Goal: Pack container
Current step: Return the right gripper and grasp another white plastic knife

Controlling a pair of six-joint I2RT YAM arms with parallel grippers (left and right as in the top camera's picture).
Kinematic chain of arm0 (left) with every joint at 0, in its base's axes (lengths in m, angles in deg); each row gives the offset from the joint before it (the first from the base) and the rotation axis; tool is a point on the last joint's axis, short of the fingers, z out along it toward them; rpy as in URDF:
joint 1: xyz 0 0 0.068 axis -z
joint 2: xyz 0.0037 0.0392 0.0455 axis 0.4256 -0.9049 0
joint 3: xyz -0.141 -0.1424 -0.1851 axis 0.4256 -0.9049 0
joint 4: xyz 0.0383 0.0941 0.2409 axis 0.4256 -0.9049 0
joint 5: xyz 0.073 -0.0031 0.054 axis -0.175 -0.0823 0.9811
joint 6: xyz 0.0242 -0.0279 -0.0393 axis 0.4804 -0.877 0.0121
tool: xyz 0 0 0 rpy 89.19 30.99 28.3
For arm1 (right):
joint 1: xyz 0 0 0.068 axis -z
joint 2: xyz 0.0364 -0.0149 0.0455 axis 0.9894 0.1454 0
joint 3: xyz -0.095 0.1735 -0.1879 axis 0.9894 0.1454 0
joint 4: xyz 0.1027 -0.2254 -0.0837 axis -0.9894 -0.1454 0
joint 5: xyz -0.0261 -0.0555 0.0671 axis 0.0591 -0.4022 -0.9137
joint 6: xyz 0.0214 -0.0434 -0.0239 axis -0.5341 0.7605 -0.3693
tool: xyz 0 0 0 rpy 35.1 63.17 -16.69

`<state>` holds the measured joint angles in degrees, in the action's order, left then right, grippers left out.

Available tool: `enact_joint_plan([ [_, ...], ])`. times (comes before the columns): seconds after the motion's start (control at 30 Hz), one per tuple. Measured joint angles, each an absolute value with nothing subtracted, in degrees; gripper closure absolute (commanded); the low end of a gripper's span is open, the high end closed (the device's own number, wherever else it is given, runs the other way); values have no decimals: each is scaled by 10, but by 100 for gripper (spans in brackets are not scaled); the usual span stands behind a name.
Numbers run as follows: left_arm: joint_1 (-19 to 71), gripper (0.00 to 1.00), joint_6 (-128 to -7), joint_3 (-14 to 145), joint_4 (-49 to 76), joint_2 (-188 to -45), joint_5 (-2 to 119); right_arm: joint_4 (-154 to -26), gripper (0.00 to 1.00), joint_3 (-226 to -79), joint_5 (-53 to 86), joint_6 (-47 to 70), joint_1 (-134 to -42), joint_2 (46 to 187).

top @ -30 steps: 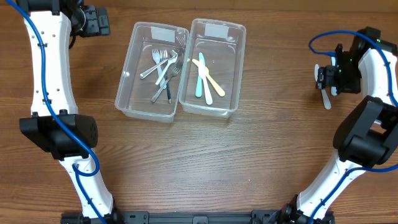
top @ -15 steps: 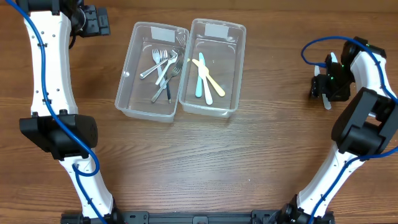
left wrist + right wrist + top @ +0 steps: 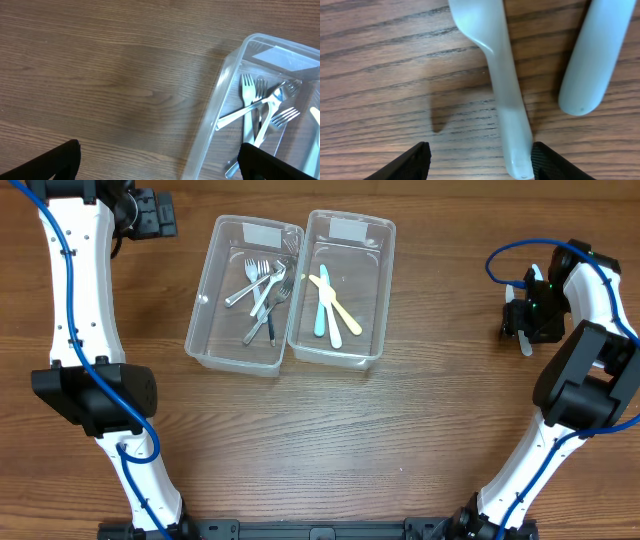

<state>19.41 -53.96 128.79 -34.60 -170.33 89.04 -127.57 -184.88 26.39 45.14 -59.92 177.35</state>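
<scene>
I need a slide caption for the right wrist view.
Open right gripper straddles the handle of a pale plastic utensil on the wooden table.

Soft, even light from above is falling across the wooden table (image 3: 330,440), leaving only faint shadows beside the arms. Pale glare is streaking the walls of the clear containers (image 3: 205,310) and whitening a rim (image 3: 218,100) in the left wrist view. In the right wrist close-up, a small dark shadow (image 3: 438,116) is lying left of the pale utensil (image 3: 501,85), while the fingertips (image 3: 415,162) of the right gripper (image 3: 477,164) are showing as flat black shapes.
</scene>
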Motion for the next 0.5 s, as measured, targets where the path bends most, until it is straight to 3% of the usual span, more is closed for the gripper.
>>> enact_joint_plan([
  [0.5, 194, 0, -540, 1288, -346, -1703, 890, -1242, 31, -1844, 271, 450, -591, 1773],
])
